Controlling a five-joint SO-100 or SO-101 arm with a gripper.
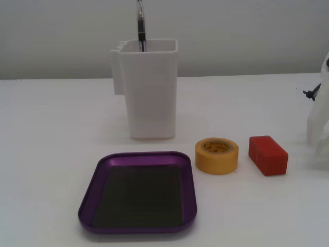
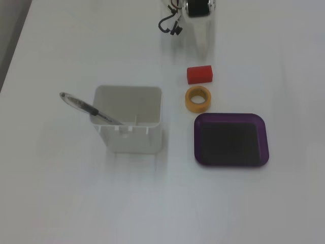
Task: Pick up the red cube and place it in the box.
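The red cube (image 1: pixel 268 154) lies on the white table, to the right of a yellow tape roll in this fixed view; it also shows in the other fixed view (image 2: pixel 199 74). The box (image 1: pixel 90 206) is a shallow purple tray with a dark bottom, empty, at the front; it also shows in the other fixed view (image 2: pixel 197 137). My white gripper (image 2: pixel 204 51) points at the table just above the cube in that view, a short gap away. It shows as one tapering shape with no gap and holds nothing. Only its edge (image 1: pixel 320 128) shows at the right of the other view.
A yellow tape roll (image 1: pixel 217 155) (image 2: pixel 198 99) lies between the cube and the tray. A tall white plastic container (image 1: pixel 149 92) (image 2: pixel 129 124) with a pen (image 2: pixel 89 108) in it stands beside the tray.
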